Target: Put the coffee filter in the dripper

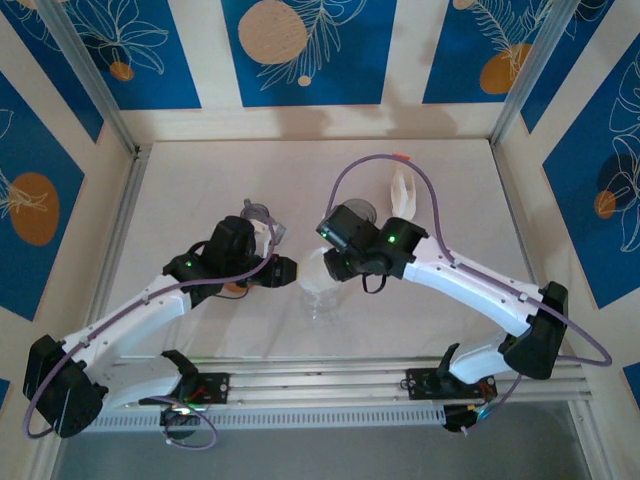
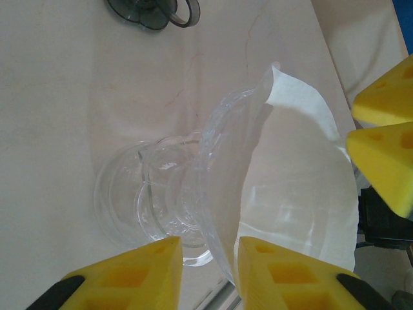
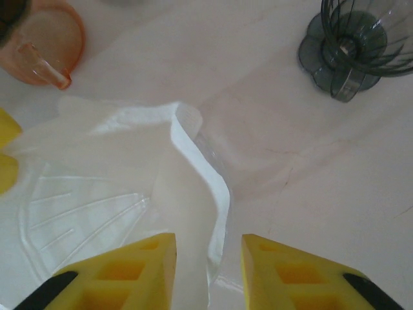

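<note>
On the table (image 1: pixel 200 180), the clear dripper (image 2: pixel 161 206) sits between both arms, reachable from either side. The white paper filter (image 2: pixel 303 194) lies in its cone, one edge above the rim. Your left hand (image 2: pixel 208 248) straddles the dripper's wall, probably to steady it; whether it is clamped you cannot tell. Your right hand (image 3: pixel 208 242) stands apart around that edge.

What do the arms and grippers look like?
Both the left arm and right arm: white links, black joints, green lights, a lilac cable looped along each. The left gripper and right gripper: yellow wedge fingers with square recesses.
</note>
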### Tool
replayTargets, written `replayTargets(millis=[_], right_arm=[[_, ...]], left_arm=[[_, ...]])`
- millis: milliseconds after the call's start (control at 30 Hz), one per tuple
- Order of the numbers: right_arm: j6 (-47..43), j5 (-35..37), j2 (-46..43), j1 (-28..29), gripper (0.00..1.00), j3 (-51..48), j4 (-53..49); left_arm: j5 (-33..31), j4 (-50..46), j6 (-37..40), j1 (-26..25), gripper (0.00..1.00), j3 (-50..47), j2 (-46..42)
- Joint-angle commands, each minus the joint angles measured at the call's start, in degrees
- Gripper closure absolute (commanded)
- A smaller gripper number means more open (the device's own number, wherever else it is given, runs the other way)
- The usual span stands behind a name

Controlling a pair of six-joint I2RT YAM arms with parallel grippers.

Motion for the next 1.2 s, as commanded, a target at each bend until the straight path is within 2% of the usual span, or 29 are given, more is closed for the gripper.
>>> replayTargets(millis=[0,367,800,900,967,1067,1167], right_arm=[[-2.36,0.14,0.48,-1.34,0.64,3.11,-0.92],[-5.62,-2.99,4.53,-4.27,0.84,4.78,1.40],[-4.78,-3.59,5.82,-4.44,0.87,3.69,1.02],[-4.96,-2.33,4.51,-4.44,0.79,4.84,0.07],[-5.28,-2.25,3.41,-4.40,0.64,5.54,-0.47],[-5.68,-5.90,2.92,-4.50,0.48,6.09,-1.61],[-5.17,-10.61,4.24,-4.36,0.40,5.48,-2.87]], left_arm=[[0.89,0.69,0.46,-0.59,0.70,-0.57,-0.04],[0.87,0.60,0.46,-0.61,0.69,-0.51,-0.01],[1.05,0.70,0.65,-0.55,0.68,-0.34,0.28],[1.14,0.80,0.63,-0.59,0.68,-0.33,0.26],[1.13,0.86,0.54,-0.53,0.68,-0.37,0.26],[1.21,1.16,0.34,-0.53,0.68,-0.50,0.26],[1.23,1.47,0.12,-0.60,0.68,-0.68,0.17]])
